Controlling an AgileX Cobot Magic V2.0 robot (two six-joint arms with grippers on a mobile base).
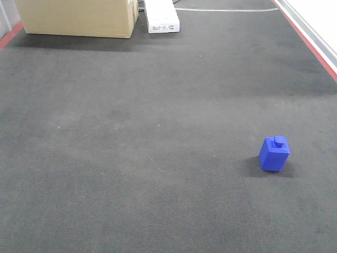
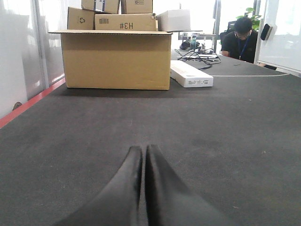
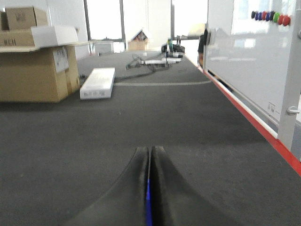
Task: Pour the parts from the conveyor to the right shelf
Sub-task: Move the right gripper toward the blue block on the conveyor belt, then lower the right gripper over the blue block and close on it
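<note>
Bright windows behind; whiteboard right; cardboard boxes stacked.

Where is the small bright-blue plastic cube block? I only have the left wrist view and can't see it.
Observer: Front view shows the small bright-blue plastic cube block standing alone on the wide dark grey carpet-like conveyor belt, low on the right.
Operator: Upright?
Observer: Yes, stud on top.
Operator: Right gripper?
Observer: The right gripper is shut, off the cube; a thin blue sliver shows in its gap.
</note>
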